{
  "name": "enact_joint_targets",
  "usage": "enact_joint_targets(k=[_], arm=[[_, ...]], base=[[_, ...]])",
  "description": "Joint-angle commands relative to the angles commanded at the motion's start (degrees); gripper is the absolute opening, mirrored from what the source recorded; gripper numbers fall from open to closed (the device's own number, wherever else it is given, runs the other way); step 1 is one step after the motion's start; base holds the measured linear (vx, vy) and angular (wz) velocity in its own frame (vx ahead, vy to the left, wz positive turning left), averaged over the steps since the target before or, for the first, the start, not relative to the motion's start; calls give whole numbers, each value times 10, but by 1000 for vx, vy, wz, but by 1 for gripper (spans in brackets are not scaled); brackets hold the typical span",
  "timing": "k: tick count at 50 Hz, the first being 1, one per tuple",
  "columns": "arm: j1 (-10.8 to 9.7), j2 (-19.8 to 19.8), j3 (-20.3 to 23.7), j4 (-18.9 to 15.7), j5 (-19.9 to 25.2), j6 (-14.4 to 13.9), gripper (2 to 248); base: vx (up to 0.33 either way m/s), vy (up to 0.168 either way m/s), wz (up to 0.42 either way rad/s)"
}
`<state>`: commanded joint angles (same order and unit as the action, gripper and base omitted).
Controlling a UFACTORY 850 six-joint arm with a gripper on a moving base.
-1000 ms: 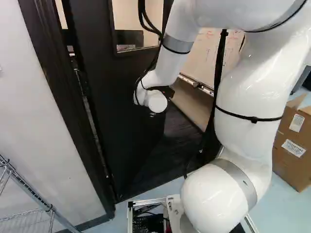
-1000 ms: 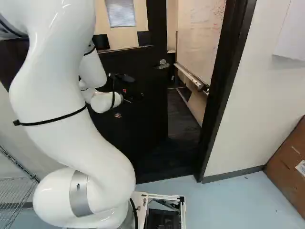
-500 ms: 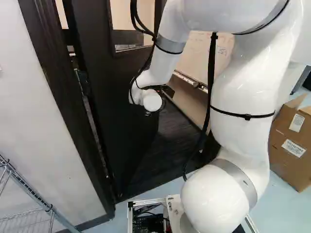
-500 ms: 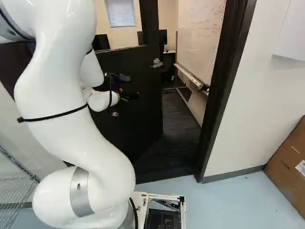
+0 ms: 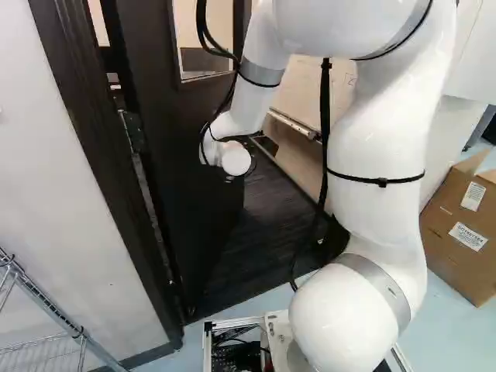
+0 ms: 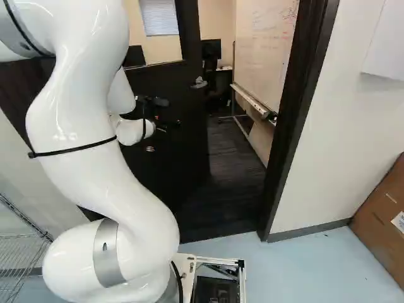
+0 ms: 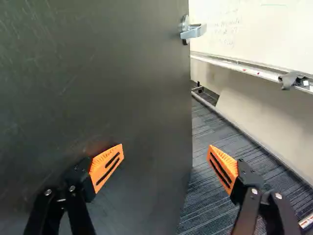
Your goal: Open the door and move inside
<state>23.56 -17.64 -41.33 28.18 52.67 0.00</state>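
Door (image 6: 180, 142) is partway open, swung into the room. Hinge side is by the left door frame (image 5: 108, 167) in the left base view; free edge stands well apart from the right door frame (image 6: 297, 113) in the right base view. Dark striped carpet (image 6: 230, 158) shows through the gap.

Gripper (image 6: 170, 112) is in front of the door face, below the level of the lever handle (image 7: 194, 31). Jaws are wide, nothing held. In the wrist view, 1 finger is over the door face, the other out past the free edge, over carpet. Can't tell if the 1st touches the door. Handle is ahead, near the free edge, not between the 2 orange pads (image 7: 106, 166).

White arm (image 5: 380, 139) reaches to the door; base frame (image 6: 221, 260) is on the pale blue floor (image 6: 290, 268) just outside the doorway.

Inside: whiteboard (image 7: 244, 29) on the wall past the free edge, marker tray (image 7: 234, 65) under it, monitor (image 6: 211, 49) farther back. Outside: cardboard box (image 5: 465, 232) at the right of the left base view, wire shelf (image 5: 43, 294) at its lower left.
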Motion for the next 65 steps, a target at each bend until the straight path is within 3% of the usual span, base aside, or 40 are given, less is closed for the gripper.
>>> enact_joint_targets(k=[65], arm=[[41, -59, -73, -44, 0, 0, 247]], base=[[0, 0, 0]])
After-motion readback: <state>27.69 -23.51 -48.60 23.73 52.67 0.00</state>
